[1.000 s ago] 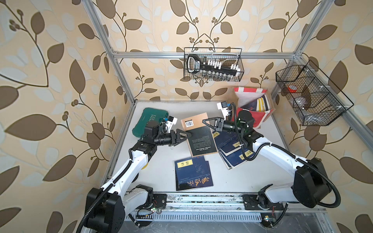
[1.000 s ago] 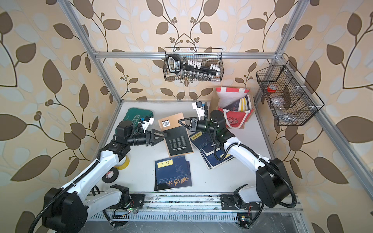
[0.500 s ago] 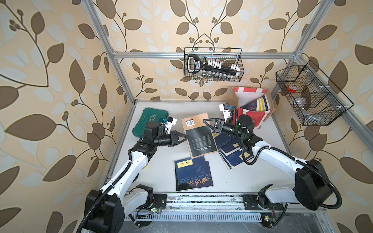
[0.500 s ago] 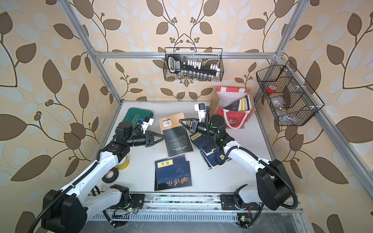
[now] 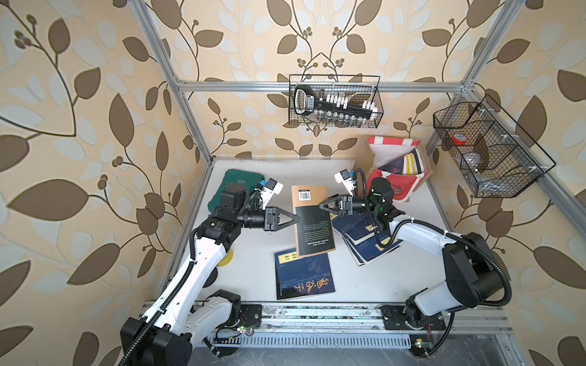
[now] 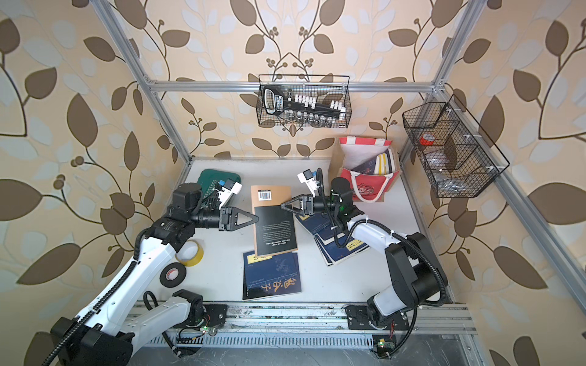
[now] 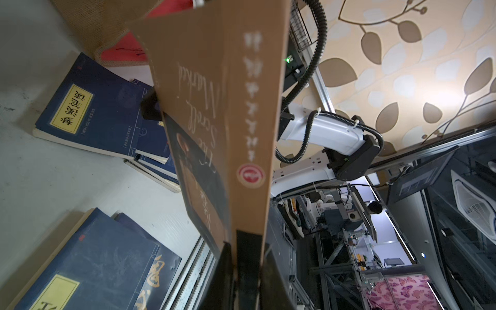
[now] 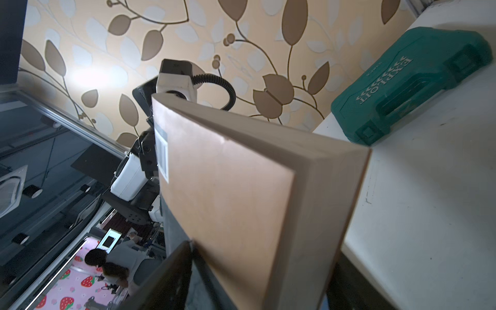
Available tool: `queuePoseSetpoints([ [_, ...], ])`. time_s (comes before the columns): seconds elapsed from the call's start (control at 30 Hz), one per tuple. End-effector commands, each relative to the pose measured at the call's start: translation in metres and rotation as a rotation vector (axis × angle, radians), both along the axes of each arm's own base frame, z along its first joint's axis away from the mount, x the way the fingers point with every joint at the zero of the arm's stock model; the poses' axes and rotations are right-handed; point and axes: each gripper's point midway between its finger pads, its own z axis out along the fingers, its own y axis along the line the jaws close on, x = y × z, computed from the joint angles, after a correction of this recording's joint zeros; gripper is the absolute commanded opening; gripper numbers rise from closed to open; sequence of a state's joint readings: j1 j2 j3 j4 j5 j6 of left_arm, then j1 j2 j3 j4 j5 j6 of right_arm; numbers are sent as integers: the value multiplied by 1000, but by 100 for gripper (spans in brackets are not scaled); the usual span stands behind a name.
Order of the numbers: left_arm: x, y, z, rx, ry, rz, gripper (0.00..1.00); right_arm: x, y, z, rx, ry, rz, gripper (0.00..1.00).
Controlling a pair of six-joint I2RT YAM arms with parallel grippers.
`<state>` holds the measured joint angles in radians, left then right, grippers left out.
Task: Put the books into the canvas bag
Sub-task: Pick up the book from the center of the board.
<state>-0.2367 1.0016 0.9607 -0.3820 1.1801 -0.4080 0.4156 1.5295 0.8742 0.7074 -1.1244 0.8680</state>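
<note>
A tan and black book hangs level above the table between both arms. My left gripper is shut on its spine edge. My right gripper is at the opposite edge, open, one finger on each side of the page block. Beneath lie a fanned stack of navy books and a navy book with gold characters. The canvas bag stands at the back right with several books inside.
A green tool case lies at the back left behind my left arm. A yellow tape roll and a black one lie by the left edge. Wire baskets hang on the back wall and right wall.
My left gripper has closed on the book's left edge. My right gripper, shut on the other edge before, has now opened its jaws. The book has turned a little.
</note>
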Motion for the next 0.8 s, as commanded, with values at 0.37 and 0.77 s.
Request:
queuePoseSetpoints([
  [0.37, -27, -3, 36, -66, -151, -180, 0, -27, -4, 11, 38, -69, 154, 84],
  [0.77, 13, 7, 5, 100, -125, 48, 0, -56, -15, 53, 113, -183, 185, 78],
])
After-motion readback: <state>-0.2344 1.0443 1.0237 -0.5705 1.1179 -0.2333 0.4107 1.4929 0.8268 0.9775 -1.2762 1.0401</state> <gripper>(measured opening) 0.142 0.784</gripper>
